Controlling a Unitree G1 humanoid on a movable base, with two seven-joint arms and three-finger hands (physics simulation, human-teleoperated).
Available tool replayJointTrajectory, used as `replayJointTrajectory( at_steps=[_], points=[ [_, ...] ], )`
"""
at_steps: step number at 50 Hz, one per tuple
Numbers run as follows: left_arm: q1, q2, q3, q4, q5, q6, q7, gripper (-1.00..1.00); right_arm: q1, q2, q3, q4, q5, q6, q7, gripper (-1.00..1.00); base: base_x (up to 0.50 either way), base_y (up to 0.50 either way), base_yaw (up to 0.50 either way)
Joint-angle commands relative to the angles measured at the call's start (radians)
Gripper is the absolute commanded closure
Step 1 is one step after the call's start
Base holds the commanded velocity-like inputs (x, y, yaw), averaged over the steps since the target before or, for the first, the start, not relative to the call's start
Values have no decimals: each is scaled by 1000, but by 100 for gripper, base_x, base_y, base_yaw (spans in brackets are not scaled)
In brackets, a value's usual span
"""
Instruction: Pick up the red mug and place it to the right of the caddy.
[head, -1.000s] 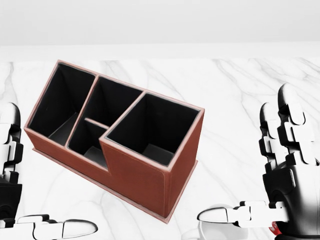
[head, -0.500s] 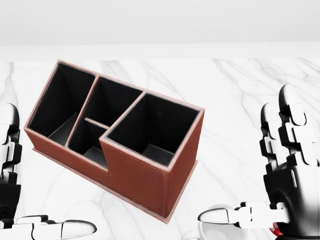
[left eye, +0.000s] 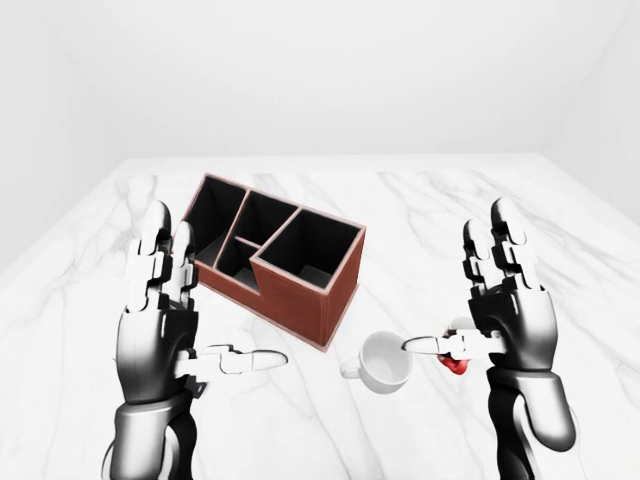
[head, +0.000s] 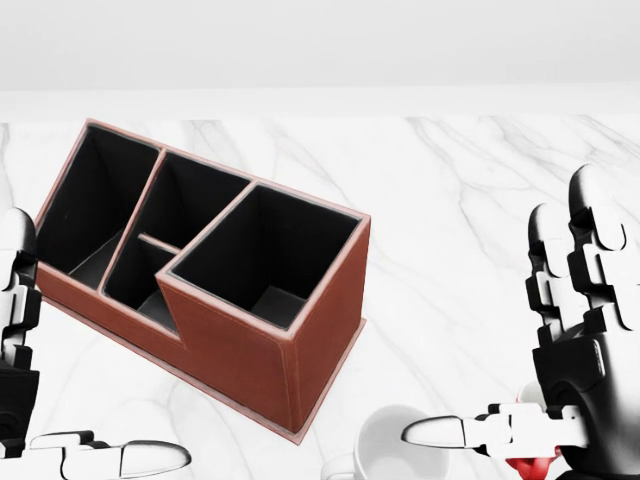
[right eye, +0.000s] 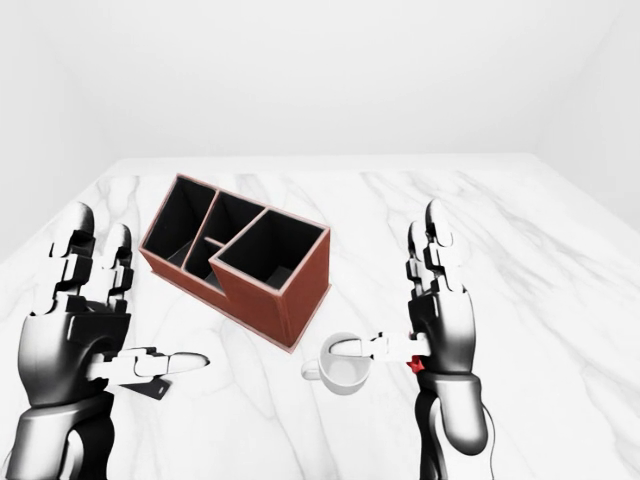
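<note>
In the left-eye view my right hand (left eye: 505, 320) is spread wide, thumb over a white mug (left eye: 384, 362), and it hides most of the red mug (left eye: 456, 365) just beside that cup. My left hand (left eye: 160, 320) is spread too, holding nothing. In the head view the brown caddy (head: 250, 345) sits on the marble table (head: 450, 200); its black boxes look bare. In the right-eye view only a red bit shows.
</note>
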Motion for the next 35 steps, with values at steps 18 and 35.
replayJointTrajectory(
  at_steps=[18,35],
  points=[
    [-12,-7,43,-22,-18,0,-18,-100,-18,-54,-255,-289,41,0,242,-100,0,0,0],
    [-12,-11,56,-35,-25,0,-28,-100,-144,-656,-603,-317,985,0,-243,-100,0,0,0]
  ],
)
